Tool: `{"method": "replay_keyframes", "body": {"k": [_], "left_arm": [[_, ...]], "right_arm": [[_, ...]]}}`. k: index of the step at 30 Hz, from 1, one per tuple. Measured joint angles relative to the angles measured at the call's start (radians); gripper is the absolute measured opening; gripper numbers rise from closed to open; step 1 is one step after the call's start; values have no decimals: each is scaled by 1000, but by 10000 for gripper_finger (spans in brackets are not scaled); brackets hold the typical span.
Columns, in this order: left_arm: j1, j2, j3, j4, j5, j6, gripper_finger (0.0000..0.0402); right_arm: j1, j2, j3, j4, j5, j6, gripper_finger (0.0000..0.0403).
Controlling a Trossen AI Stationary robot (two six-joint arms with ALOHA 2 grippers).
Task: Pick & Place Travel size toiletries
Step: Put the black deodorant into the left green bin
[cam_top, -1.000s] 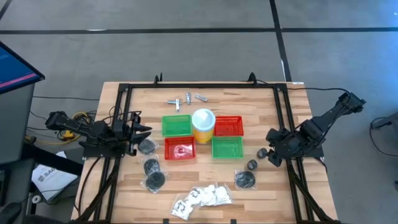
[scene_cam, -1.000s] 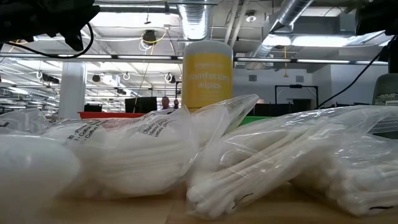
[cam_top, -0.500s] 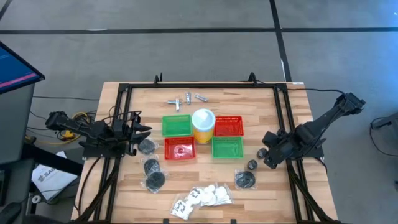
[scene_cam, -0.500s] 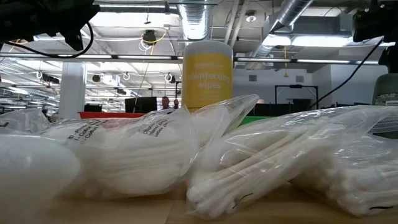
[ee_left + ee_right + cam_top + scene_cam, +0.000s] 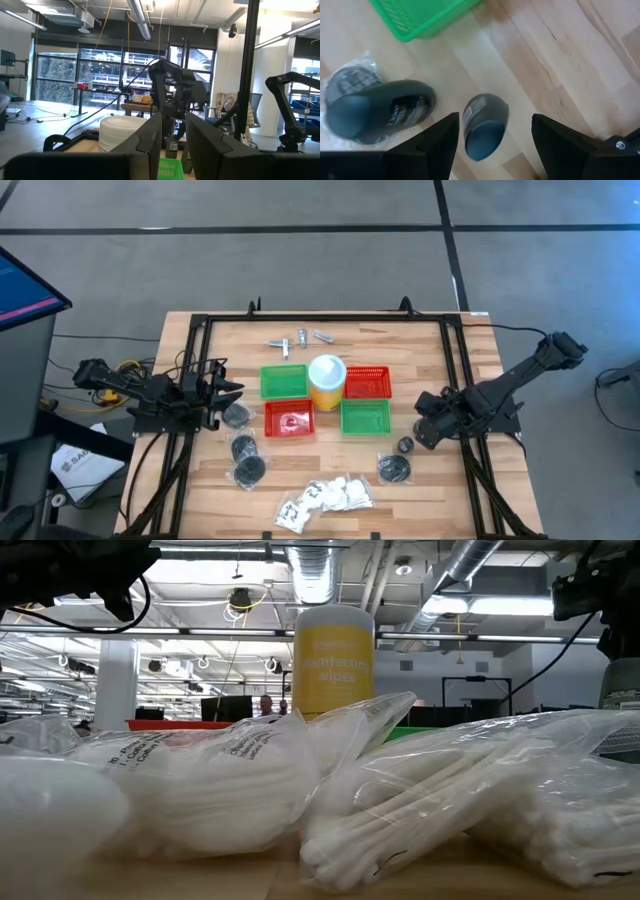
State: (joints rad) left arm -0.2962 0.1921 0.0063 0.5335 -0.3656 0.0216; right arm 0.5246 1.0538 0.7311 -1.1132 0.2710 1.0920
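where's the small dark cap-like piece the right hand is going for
In the high view the small dark piece lies on the table's right side, just right of the green basket, with the open right hand over it.

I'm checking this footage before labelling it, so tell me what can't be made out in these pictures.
- Small silvery metal pieces, high view: too small to identify.
- Item in the red mesh basket, high view: too small to identify.
- Clear bags of white cotton swabs, low view: fill the foreground, hiding the table behind.
- Left gripper, high view: too small to read.
- Right gripper, right wrist view: fingertips cut off.
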Motion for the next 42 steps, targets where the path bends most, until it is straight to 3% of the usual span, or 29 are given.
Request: {"method": "replay_keyframes", "body": {"k": [26, 38, 42], "left_arm": [[0, 3, 0, 6, 0, 0, 81], [0, 14, 0, 8, 0, 0, 81], [0, 14, 0, 8, 0, 0, 81]], "right_arm": [[-10, 114, -42, 79, -40, 0, 233], [-10, 110, -55, 78, -35, 8, 138], [-10, 110, -55, 77, -34, 8, 129]]}}
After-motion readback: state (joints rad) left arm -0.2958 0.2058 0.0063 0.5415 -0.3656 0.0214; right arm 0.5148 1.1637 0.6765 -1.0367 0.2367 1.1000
